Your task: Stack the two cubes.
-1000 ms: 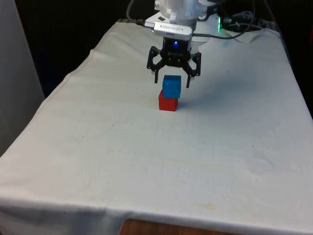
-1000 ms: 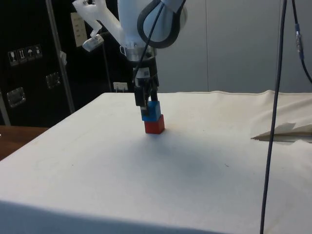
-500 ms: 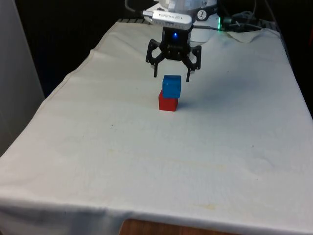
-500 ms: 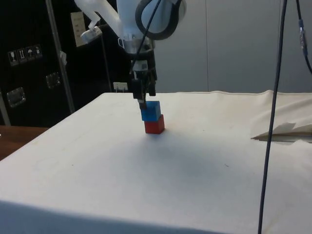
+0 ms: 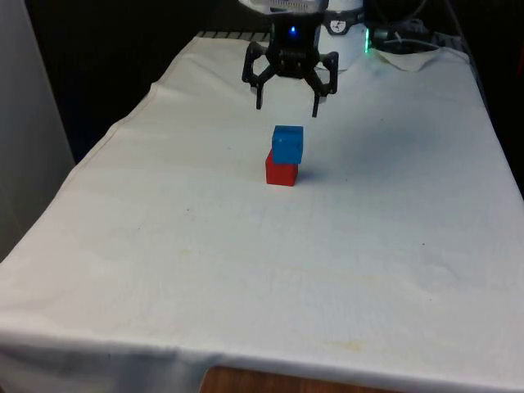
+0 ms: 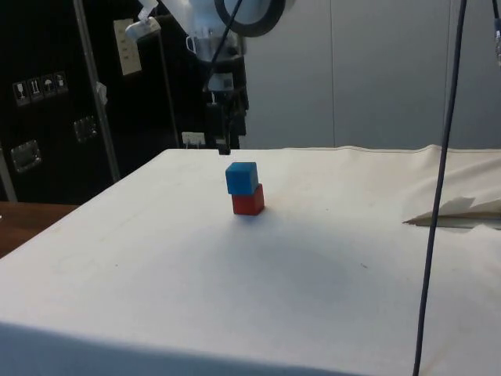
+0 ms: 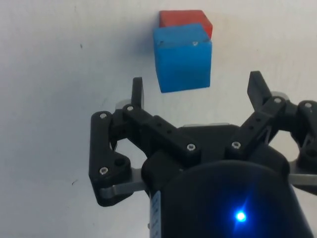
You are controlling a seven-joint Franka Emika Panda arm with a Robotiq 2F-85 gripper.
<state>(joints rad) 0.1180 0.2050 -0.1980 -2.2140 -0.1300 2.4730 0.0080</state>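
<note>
A blue cube (image 5: 287, 145) rests on top of a red cube (image 5: 281, 173) near the middle of the white cloth, a little askew on it. The same stack shows in the side view, blue cube (image 6: 241, 178) over red cube (image 6: 248, 203), and from the wrist, blue cube (image 7: 182, 58) covering most of the red cube (image 7: 185, 20). My gripper (image 5: 287, 107) hangs open above and behind the stack, clear of it, with nothing between its fingers. Seen from the side, the gripper (image 6: 222, 147) is just above the blue cube's top.
The white cloth (image 5: 246, 262) covers the whole table. Cables and crumpled cloth (image 5: 409, 49) lie at the far end at the front view's right. A dark cable (image 6: 437, 188) hangs down in the side view, and a fold of cloth (image 6: 454, 211) rises there.
The gripper has risen straight up from around the blue cube, staying open. The two cubes have stayed stacked and still.
</note>
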